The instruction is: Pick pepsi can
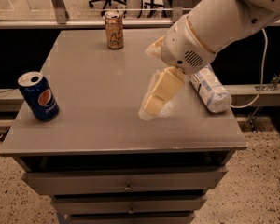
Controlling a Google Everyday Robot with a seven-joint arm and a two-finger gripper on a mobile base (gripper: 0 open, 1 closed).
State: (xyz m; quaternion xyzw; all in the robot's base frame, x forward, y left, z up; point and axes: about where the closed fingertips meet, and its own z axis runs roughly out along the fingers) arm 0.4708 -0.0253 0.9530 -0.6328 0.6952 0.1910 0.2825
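Standing upright at the front left of the tabletop (pixel 93 73), the pepsi can (pixel 38 97) is untouched. Well to its right the gripper (pixel 154 102) hangs low over the tabletop, angled down toward the can's side; it is open. The arm (pixel 214 24) slants up and right, cut off by the frame. It partly hides a clear bottle (pixel 213 91) lying farther right. A tan can (pixel 114 30) stands beyond the pepsi can.
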